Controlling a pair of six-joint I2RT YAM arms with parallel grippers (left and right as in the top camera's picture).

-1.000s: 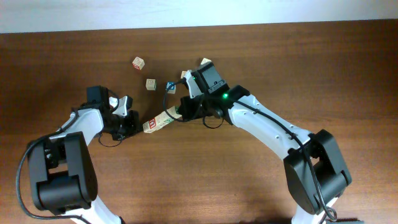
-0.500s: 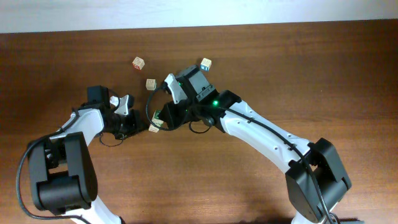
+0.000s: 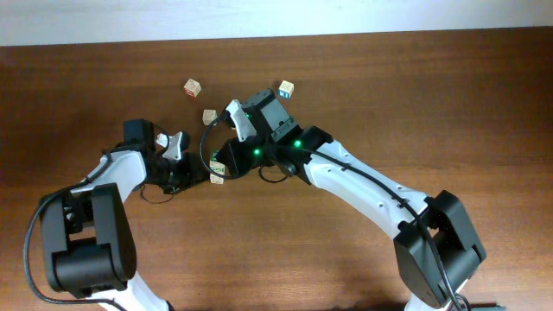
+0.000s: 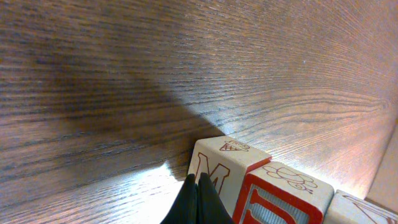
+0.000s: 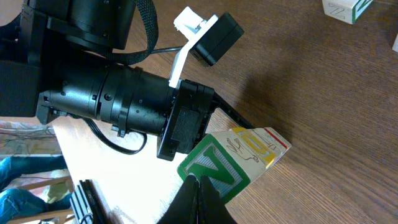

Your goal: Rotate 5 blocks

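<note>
The left arm (image 3: 117,173) bends inward and the right arm (image 3: 363,177) stretches across toward it. The left pincer (image 4: 198,194) and right pincer (image 5: 196,190) both have their fingertips pressed together.

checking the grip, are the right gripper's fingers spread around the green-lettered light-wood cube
No, the right gripper is shut, fingers pressed together, tips at the edge of the green-lettered light-wood cube.

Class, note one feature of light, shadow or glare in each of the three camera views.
Overhead: even, sharp, green lamps glowing on the white right arm. Left wrist: dark shadow across the brown wooden table, white glare beside the light-wood M cube. Right wrist: washed-out pale patch left of the green-lettered wooden cube.
</note>
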